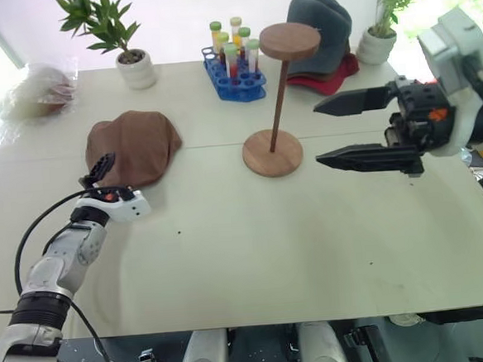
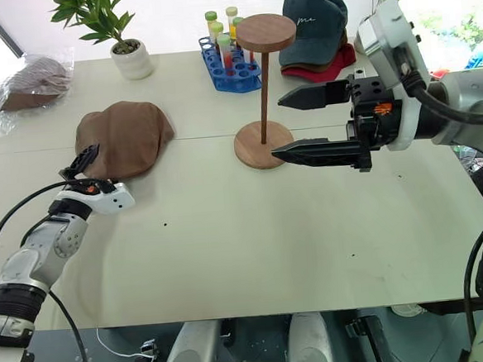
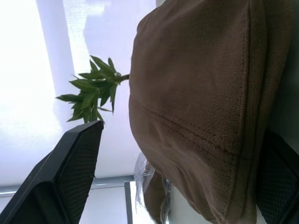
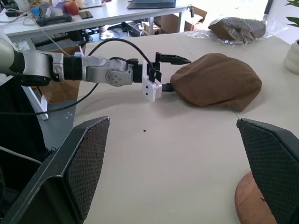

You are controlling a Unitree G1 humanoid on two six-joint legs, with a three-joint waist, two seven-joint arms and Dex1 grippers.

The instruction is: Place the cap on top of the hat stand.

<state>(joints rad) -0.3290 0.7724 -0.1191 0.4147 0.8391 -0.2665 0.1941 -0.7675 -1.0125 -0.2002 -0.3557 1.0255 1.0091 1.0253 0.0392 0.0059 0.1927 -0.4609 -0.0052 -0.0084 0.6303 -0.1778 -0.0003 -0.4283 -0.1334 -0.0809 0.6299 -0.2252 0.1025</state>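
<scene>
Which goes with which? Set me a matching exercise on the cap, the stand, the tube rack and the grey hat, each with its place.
Things:
1. cap
2. stand
3. tube rack
4. grey hat

Places:
A. on top of a red hat
B. upright mid-table, top disc bare
C. flat on the table at the left gripper
D. behind the stand, holding capped tubes

Pairs: 1-C, 2-B, 3-D, 4-A

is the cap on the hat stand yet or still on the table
Still on the table. The cap lies flat beside the open left gripper; the hat stand has a bare top disc.
</scene>
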